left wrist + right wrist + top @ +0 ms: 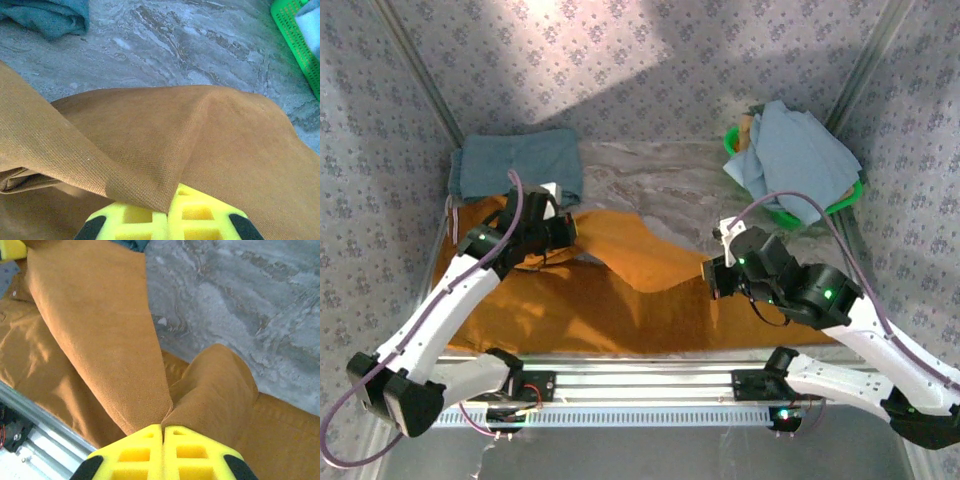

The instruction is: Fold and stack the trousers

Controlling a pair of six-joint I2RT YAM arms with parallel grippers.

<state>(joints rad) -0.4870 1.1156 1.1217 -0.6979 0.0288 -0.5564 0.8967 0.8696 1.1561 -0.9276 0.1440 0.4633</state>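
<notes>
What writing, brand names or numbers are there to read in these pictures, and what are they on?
None: no readable word, label, number or sign appears on the orange trousers, the green basket or the folded grey-blue cloth.

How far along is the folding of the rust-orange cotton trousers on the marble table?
Early on. Done: a faded grey-blue garment lies folded at the far left. In hand: the left gripper and right gripper are both shut on an edge of the rust-orange cotton trousers, holding it raised over the rest. Left: completing the folds and stacking them.
</notes>
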